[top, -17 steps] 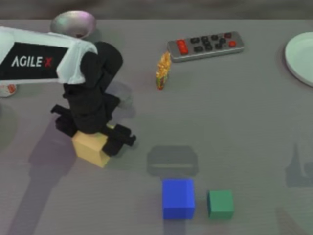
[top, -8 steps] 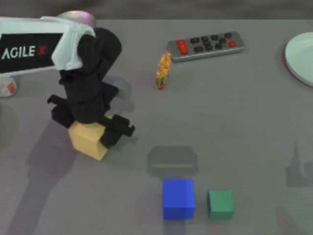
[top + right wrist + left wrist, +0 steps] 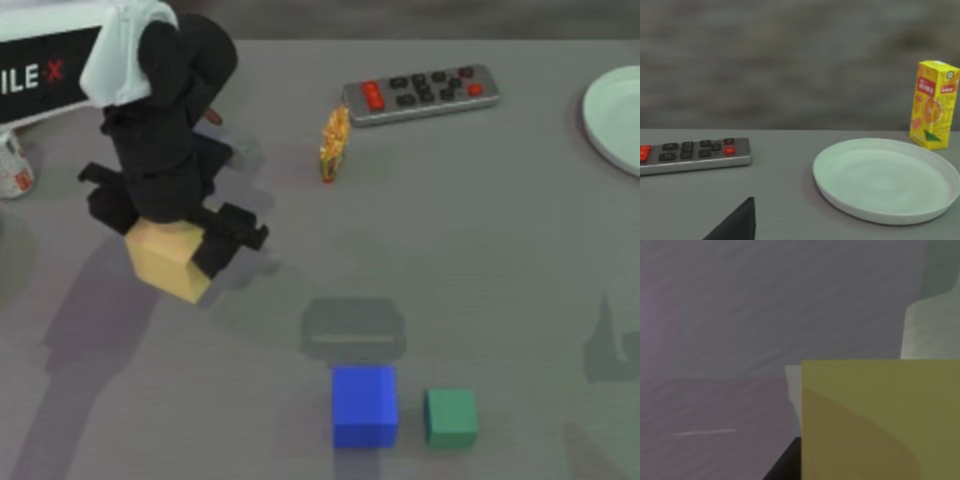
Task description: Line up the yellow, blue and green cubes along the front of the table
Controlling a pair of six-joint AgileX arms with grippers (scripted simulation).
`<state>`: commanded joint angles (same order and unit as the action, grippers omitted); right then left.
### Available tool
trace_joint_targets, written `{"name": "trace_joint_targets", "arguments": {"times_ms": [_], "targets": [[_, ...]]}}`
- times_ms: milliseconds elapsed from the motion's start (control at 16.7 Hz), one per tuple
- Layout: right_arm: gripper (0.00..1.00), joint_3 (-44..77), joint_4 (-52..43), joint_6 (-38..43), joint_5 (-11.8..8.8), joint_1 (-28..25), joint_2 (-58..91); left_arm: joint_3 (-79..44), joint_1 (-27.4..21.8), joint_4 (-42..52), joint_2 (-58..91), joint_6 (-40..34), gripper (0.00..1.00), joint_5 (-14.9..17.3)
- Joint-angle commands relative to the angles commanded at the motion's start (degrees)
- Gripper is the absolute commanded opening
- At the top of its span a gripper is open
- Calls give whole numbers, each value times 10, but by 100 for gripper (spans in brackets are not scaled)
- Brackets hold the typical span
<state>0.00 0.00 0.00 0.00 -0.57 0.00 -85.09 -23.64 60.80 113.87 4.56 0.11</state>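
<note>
My left gripper (image 3: 168,235) is shut on the pale yellow cube (image 3: 165,265) at the table's (image 3: 480,250) left middle, one black finger on each side. The cube looks lifted and tilted above its shadow. It fills the lower right of the left wrist view as a yellow block (image 3: 880,420), with one dark fingertip (image 3: 787,465) against its side. The blue cube (image 3: 364,404) and the smaller green cube (image 3: 450,417) sit side by side near the front edge, right of centre, a small gap between them. My right arm is out of the top view; one fingertip (image 3: 737,222) shows alone in the right wrist view.
A grey remote (image 3: 420,93) lies at the back, and a small orange-yellow object (image 3: 334,145) stands just in front of it. A white plate (image 3: 615,115) is at the back right, with a yellow juice carton (image 3: 934,105) beside it. A small can (image 3: 12,170) stands at the left edge.
My left gripper has risen and drifted back and to the left, carrying the yellow cube with it. The blue and green cubes have not moved.
</note>
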Motion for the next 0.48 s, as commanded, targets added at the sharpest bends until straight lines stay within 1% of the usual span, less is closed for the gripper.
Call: {"name": "trace_joint_targets", "arguments": {"times_ms": [120, 240, 360, 480], "targets": [[100, 0, 0, 0, 0, 0, 0, 2, -4, 0, -2, -8, 0, 0], [100, 0, 0, 0, 0, 0, 0, 12, -18, 1, -13, -40, 0, 0], [100, 0, 0, 0, 0, 0, 0, 29, -42, 2, -30, -93, 0, 0], [100, 0, 0, 0, 0, 0, 0, 53, -71, 4, -52, -164, 0, 0]]}}
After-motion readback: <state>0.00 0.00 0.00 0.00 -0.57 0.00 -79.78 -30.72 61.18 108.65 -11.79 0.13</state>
